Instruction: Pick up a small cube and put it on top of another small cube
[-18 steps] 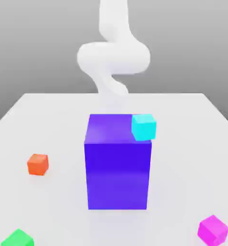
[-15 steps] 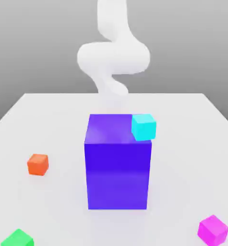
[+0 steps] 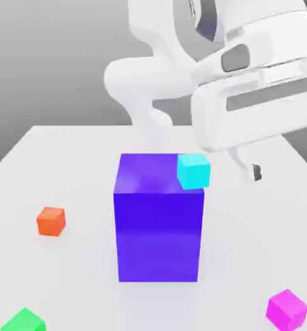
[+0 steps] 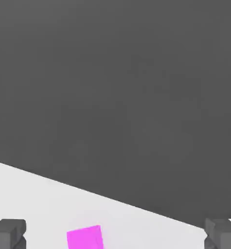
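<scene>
The claw (image 4: 115, 236) stands wide, its two dark fingertips (image 4: 8, 232) far apart in the hand view, with the magenta-pink cube showing between them on the white table (image 3: 72, 155) beyond. It holds nothing.

In the exterior view the white arm (image 3: 246, 84) reaches in from the upper part of the scene, and its hand hangs above the table on the exterior view's right, clear of every object. One finger of the claw (image 3: 249, 169) shows pointing down beneath the hand, just off the right side of the big blue-violet block (image 3: 158, 226).

The small magenta-pink cube (image 3: 287, 309) lies on the table well below the claw and nearer the camera, close to the table's front edge on the exterior view's right. It is apart from the claw, not touched by it. In the hand view the same cube (image 4: 85, 238) sits between the two fingertips' lines, closer to one of them, resting on the table beyond them.

A small cyan cube (image 3: 194, 170) sits on the top of the blue-violet block at its right front corner, near the claw and a little to its left in the exterior view. A small orange cube (image 3: 51, 221) lies on the table well away on the far side of the block from the claw, and a green cube (image 3: 23, 321) lies at the front edge, farther still from the claw.
</scene>
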You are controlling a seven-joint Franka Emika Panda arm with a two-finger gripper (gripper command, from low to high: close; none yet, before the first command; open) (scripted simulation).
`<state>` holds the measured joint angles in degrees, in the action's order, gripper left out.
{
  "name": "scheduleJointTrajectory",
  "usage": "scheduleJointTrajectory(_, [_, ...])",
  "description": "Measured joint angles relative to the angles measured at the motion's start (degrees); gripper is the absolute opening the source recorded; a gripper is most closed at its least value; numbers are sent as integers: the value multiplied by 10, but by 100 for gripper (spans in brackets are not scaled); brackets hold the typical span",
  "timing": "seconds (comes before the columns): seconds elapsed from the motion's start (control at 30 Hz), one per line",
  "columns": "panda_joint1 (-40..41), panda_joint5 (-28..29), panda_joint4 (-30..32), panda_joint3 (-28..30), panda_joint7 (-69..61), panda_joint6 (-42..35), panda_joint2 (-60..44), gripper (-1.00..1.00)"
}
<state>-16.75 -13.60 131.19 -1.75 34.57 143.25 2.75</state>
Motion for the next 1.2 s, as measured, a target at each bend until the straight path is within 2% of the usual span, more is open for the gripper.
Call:
scheduleJointTrajectory(0.2, [-40,44,2,-9,25,43,-117,0])
scheduleJointTrajectory(0.4, [-92,128,2,8,80,88,-226,0])
scheduleJointTrajectory(0.53, [-101,140,-13,14,88,149,-310,0])
scheduleJointTrajectory(0.57, [-102,140,-16,15,88,159,-322,-100])
scheduleJointTrajectory(0.77, [-102,140,-17,15,88,163,-329,-100])
scheduleJointTrajectory(0.93, [-101,139,0,14,87,101,-249,-100])
scheduleJointTrajectory(1.2, [33,95,-21,90,12,43,-237,-100])
